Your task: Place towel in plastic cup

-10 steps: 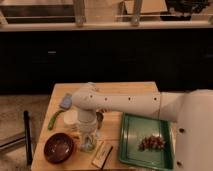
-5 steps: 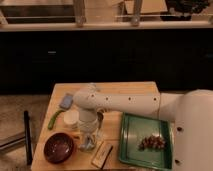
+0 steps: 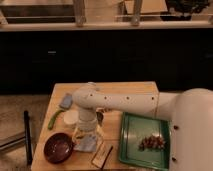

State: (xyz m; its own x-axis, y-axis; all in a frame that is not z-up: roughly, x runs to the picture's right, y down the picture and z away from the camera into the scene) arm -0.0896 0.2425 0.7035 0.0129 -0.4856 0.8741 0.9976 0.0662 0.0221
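Observation:
My white arm reaches from the right across the wooden table (image 3: 135, 95), and my gripper (image 3: 87, 131) points down near the front left. Just below it lies a pale blue-grey towel (image 3: 86, 145) on the table. A see-through plastic cup (image 3: 80, 133) seems to stand right at the gripper, partly hidden by it. The towel is not held, but I cannot tell whether it is touched.
A dark red bowl (image 3: 57, 148) sits left of the towel, with a white round dish (image 3: 70, 117), a green object (image 3: 54, 120) and a blue sponge (image 3: 65, 102) behind it. A tan packet (image 3: 102, 156) lies at the front edge. A green tray (image 3: 145, 142) with brown bits is on the right.
The arm's wrist has shifted slightly left over the cup and towel. The towel has spread out below the gripper. Nothing else on the table has visibly moved.

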